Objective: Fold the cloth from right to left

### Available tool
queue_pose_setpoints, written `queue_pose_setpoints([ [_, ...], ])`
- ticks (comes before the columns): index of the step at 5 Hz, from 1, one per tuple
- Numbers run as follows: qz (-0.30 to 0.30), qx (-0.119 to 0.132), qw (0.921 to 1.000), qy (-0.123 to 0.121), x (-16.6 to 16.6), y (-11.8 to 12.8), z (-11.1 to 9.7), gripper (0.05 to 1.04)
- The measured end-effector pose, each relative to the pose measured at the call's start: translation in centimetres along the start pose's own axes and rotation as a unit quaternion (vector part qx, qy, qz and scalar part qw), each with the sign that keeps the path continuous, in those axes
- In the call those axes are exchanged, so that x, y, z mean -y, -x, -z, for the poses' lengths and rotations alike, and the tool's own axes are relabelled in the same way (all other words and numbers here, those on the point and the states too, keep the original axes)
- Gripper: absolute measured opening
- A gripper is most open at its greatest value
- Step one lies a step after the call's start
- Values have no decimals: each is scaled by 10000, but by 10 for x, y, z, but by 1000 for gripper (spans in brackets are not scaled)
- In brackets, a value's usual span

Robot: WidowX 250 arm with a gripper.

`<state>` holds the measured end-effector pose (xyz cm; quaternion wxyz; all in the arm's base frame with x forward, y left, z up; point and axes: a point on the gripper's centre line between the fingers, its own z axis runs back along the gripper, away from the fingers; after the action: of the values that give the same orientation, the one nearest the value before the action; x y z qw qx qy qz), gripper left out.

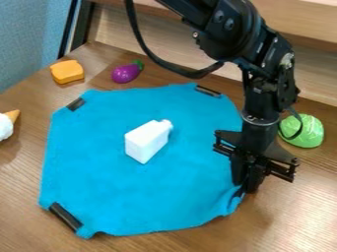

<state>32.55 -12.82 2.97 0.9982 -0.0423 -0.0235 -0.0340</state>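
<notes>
A blue fuzzy wall (29, 37) stood at the top left, behind the brown wood table (283, 221). At the left edge lay a toy ice cream (6, 125), partly cut off, with its white scoop below its orange cone. A yellow-orange toy block (67, 71) sat near the top left, well apart from the blue cloth (112, 177).

The cloth was spread out mostly flat in the middle of the table. It had a black strip (76, 104) at its top left corner and another black strip (66, 217) at its bottom left corner. A purple toy eggplant (126, 73) with a green top lay just past the cloth's top edge. A white bottle (146, 141) lay on its side on the cloth, and its neck pointed up and to the right. One more black strip (208, 91) was at the cloth's top right corner.

The black gripper (246, 190) hung down at the cloth's right edge, toward the bottom. It was pinching the edge of the cloth, which was bunched up there. The black arm (230, 29) came down from the top. A round green toy cabbage (302, 131) sat on the table at the far right, beside the arm.
</notes>
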Motion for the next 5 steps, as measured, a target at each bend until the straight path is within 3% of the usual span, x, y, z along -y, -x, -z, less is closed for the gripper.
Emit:
queue_pose_setpoints([
  [1,307,-65,9989,339,12,-6,-12,72],
  [2,427,222,9965,688,1,-20,-53,57],
  [3,310,389,9961,732,-21,-22,-83,55],
  [5,-454,500,9931,959,-100,-13,-123,55],
])
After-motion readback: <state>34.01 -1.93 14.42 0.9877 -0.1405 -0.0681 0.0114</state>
